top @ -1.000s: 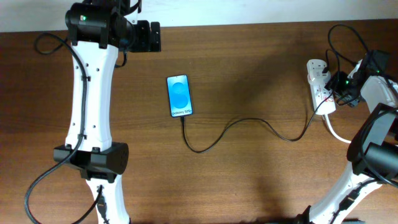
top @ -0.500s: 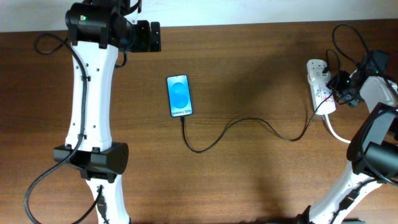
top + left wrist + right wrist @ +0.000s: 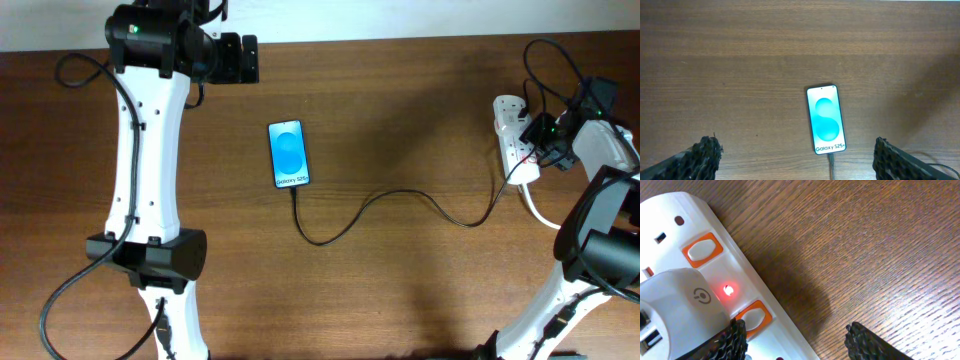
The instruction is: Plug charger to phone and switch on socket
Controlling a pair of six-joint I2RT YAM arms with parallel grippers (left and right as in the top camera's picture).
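The phone [image 3: 289, 153] lies face up at the table's middle left, its screen lit; it also shows in the left wrist view [image 3: 825, 119]. The black charger cable [image 3: 400, 192] is plugged into the phone's bottom edge [image 3: 830, 167] and runs right to the white plug block [image 3: 680, 300] on the socket strip [image 3: 508, 112]. A red light [image 3: 728, 289] glows on the strip beside an orange switch [image 3: 754, 316]. My right gripper [image 3: 797, 342] is open, one finger over the strip's edge. My left gripper [image 3: 800, 157] is open and empty, high above the phone.
The strip's thick white cord [image 3: 545, 215] curves off toward the right edge. A second orange switch [image 3: 701, 250] sits further along the strip. Black arm cables loop at the far right [image 3: 550, 60]. The table's far edge runs along the top.
My right gripper has stayed beside the strip. The left arm, phone and cable have not moved.
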